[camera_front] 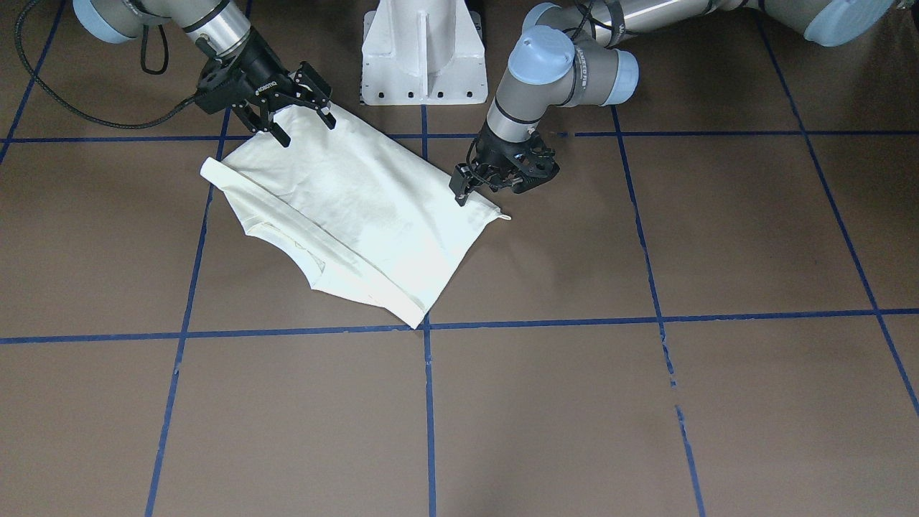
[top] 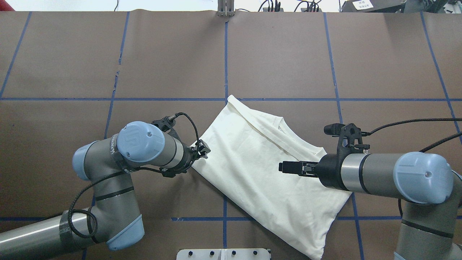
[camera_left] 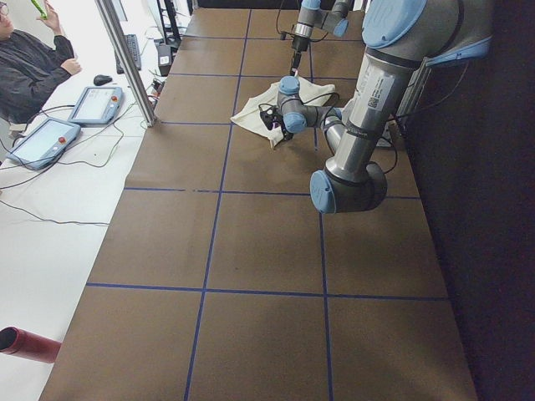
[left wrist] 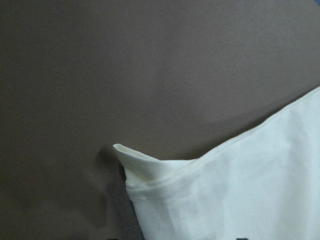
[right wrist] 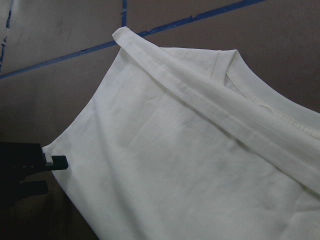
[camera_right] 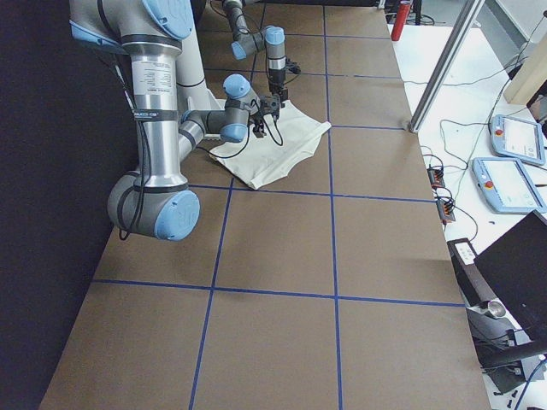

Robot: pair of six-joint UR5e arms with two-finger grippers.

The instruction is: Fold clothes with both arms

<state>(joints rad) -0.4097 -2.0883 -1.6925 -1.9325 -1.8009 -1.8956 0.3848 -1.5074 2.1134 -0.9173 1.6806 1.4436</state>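
On the brown table (camera_front: 646, 416), the shirt (camera_front: 359, 208) lies flat and askew, across the crossing of two blue tape lines (camera_front: 428, 402) and close to the white base (camera_front: 423, 50) of the robot. It is folded into a rough four-sided shape with its plain cream-white side up. No print or lettering shows, apart from a faint grey shade through the cloth near the middle.

A long folded band of fabric runs along the side away from the robot. Beside it the ribbed neckline (right wrist: 260, 97) curves out, with its stitching plain in the right wrist view. The cloth is mostly smooth with a few soft creases. The corner toward the robot's left curls up into a small loose tip, seen close in the left wrist view (left wrist: 125, 150).

The right gripper (camera_front: 306, 131) is over the shirt's end nearest the robot. Its two black fingers are spread wide and not closed on the cloth. They do not touch it.

The left gripper (camera_front: 482, 183) is just beside the curled corner, tilted toward it. The corner lies free on the table. This gripper's fingers are apart.
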